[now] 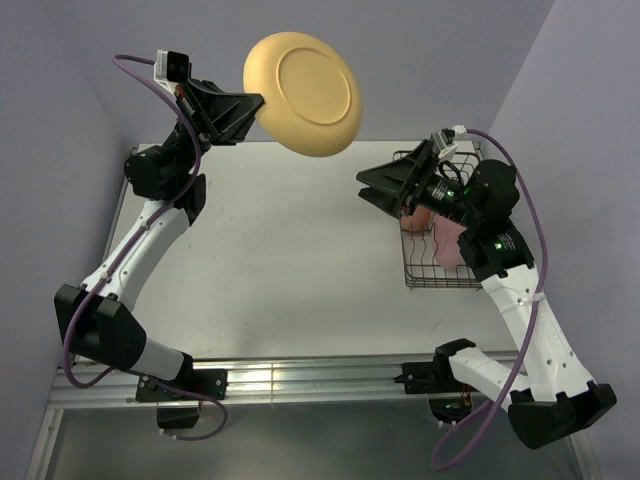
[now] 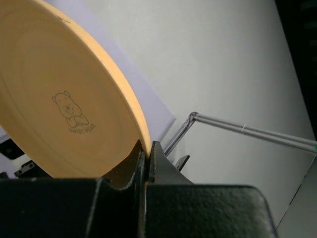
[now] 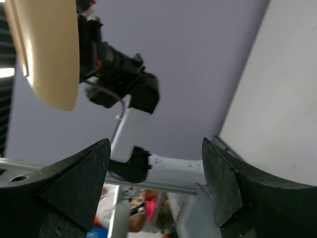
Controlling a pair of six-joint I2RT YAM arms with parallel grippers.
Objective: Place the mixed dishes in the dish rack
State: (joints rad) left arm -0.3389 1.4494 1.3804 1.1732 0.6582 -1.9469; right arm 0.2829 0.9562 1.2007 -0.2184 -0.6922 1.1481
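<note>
**Plate held aloft at upper centre, rack at right**

The white table (image 1: 280, 260) fills the middle of the overhead view. The left arm (image 1: 140, 240) is bent up from the lower left, with its wrist turned rightward at the upper left. The right arm (image 1: 530, 310) is raised from the lower right, its forearm reaching left above the dish rack (image 1: 440, 275), which lies at the table's right edge. A pink dish (image 1: 450, 240) is seen inside the rack; its kind cannot be told.

The pale orange plate (image 1: 303, 94) is held well above the table, tilted, one broad face turned toward the overhead camera and the disc extending rightward from the grip. Its left rim is clamped by the left gripper (image 1: 255, 108). The right gripper (image 1: 385, 185) is pointed left with its jaws spread and nothing between them.
</note>
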